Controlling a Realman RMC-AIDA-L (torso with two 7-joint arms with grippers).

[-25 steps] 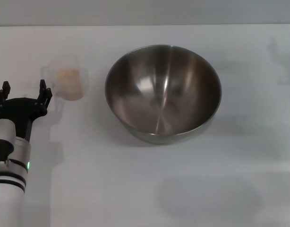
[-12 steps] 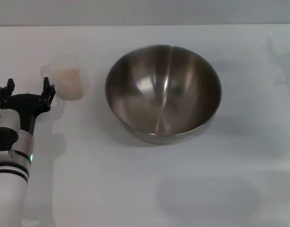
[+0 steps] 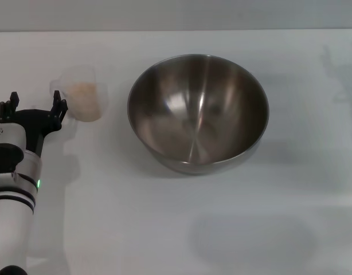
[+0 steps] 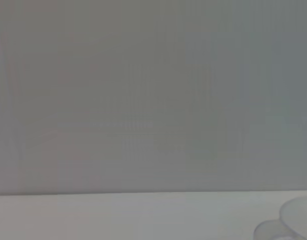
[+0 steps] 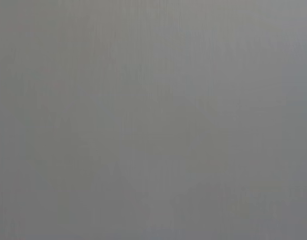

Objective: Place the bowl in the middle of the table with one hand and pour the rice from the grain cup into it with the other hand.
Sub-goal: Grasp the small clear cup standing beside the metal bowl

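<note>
While the bowl [image 3: 198,112] sits upright near the middle of the bench [image 3: 164,229], the cup [image 3: 83,94] stands well to its left, apart from it. Rice [image 3: 84,90] shows as a pale beige mass inside the cup. The bowl's shiny inside appears bare of grains, though reflections make this hard to confirm.

Left pincer [image 3: 32,105]: fingers spread apart, nothing between them. It points toward the far edge of the bench and sits to the left of the cup and slightly nearer the robot. Its right fingertip [image 3: 59,102] is just beside the cup's near-left side; whether it touches the cup cannot be told from the head view. The cup lies outside the gap between the fingers, off to their right. A small green light shows on the left arm's body.

Left wrist view: a grey wall above the bench edge, with part of the cup's rim and handle [image 4: 288,227] at one corner.

Right pincer: outside every view; the right wrist view shows only plain grey.
</note>
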